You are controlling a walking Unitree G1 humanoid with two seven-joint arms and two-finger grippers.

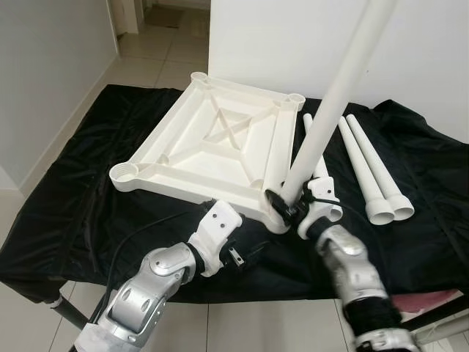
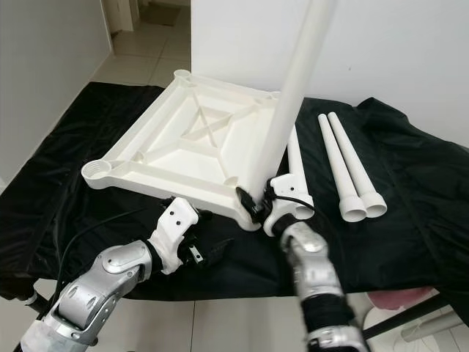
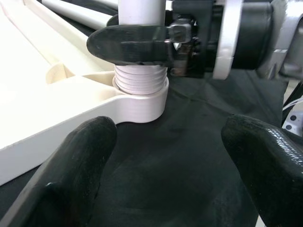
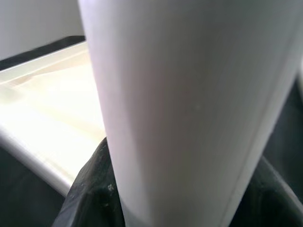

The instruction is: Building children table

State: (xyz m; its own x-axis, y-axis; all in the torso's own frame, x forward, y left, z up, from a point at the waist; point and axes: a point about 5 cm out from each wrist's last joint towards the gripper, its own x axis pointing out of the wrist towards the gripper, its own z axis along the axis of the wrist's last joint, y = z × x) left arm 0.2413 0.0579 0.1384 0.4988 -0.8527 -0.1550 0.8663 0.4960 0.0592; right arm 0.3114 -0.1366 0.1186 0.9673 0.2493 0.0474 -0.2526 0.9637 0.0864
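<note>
arms (image 1: 150, 282): silver, ribbed shells | wrists (image 1: 217, 229): white housings, screws | fingers (image 3: 71, 170): long, black, rounded | cable (image 1: 124, 246): black, left arm

A room in a home, with plain white walls (image 1: 293, 44) and a pale tiled floor (image 1: 157, 62) that runs on through a doorway at the far end. A work surface draped in black cloth (image 1: 95, 183) holds white plastic furniture parts (image 1: 212, 143) laid out for assembly.
</note>
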